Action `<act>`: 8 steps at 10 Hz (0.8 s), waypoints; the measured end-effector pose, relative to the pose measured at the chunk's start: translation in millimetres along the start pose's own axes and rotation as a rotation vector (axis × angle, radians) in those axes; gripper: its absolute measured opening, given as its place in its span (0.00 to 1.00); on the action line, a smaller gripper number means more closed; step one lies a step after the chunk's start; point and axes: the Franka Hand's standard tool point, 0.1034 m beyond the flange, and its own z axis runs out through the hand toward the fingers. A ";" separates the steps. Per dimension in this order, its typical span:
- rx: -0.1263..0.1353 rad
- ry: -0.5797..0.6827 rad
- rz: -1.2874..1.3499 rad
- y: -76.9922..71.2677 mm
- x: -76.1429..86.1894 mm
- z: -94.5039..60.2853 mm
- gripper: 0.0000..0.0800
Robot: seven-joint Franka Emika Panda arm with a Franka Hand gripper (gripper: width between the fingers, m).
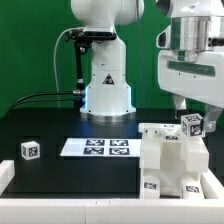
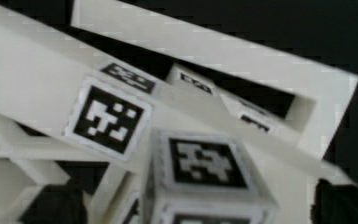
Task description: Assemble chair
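The chair's white pieces [image 1: 168,160] stand bunched at the exterior view's right, each bearing black-and-white tags. A small tagged block [image 1: 192,124] sits on top of them, directly under my gripper [image 1: 189,111]. In the wrist view that block [image 2: 206,165] lies between my gripper's [image 2: 197,212] dark fingers, which stand apart from its sides, so the gripper is open. A tagged leg-like piece [image 2: 108,115] and white frame bars [image 2: 247,40] lie around the block. Another tagged white cube [image 1: 30,150] rests alone at the exterior view's left.
The marker board [image 1: 97,147] lies flat on the black table in the middle. The robot's base [image 1: 105,85] stands behind it with a cable trailing to the left. A white rim [image 1: 60,205] runs along the table's front edge.
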 end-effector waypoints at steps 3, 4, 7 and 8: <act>0.018 0.007 -0.321 7.5 -4.7 3.0 0.81; 0.017 0.008 -0.392 7.7 -4.4 3.3 0.81; 0.025 0.018 -0.836 3.5 2.9 -0.4 0.81; 0.025 0.022 -0.977 2.7 6.2 -1.1 0.81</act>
